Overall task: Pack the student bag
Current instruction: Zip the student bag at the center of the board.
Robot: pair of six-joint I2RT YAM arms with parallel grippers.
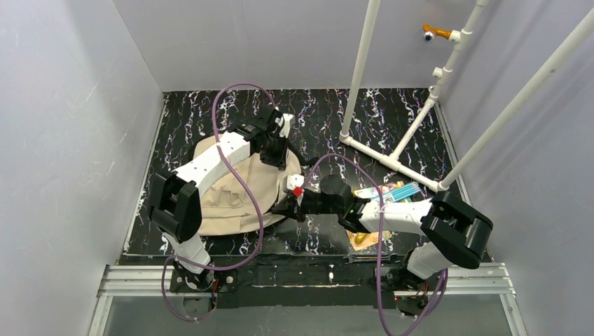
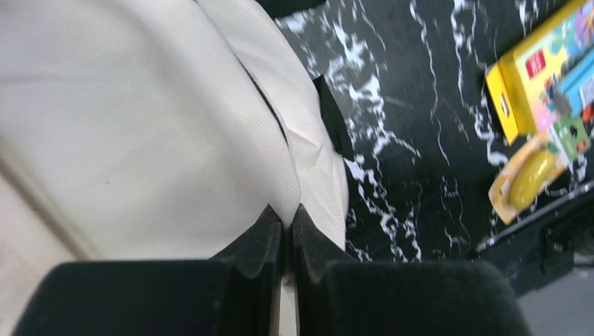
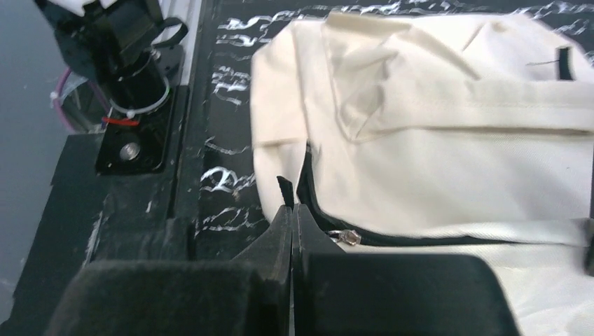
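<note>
The student bag (image 1: pixel 224 203) lies flat on the black marbled table, beige, with a black zip line (image 3: pixel 420 239) and a small metal zip pull (image 3: pixel 348 237). My left gripper (image 1: pixel 277 155) is at the bag's far right edge. In the left wrist view it (image 2: pixel 287 218) is shut on a fold of the beige fabric (image 2: pixel 140 126). My right gripper (image 1: pixel 288 204) is at the bag's near right corner. There it (image 3: pixel 292 208) is shut on a black tab (image 3: pixel 284 190) at the zip's end, just left of the pull.
A colourful box and a blue pack lie right of the bag, partly under my right arm, with a yellow packet (image 1: pixel 363 240) (image 2: pixel 529 178) nearer the front edge. A white pipe frame (image 1: pixel 392 157) stands at the back right. The left arm's base (image 3: pixel 129 150) is bolted at the near rail.
</note>
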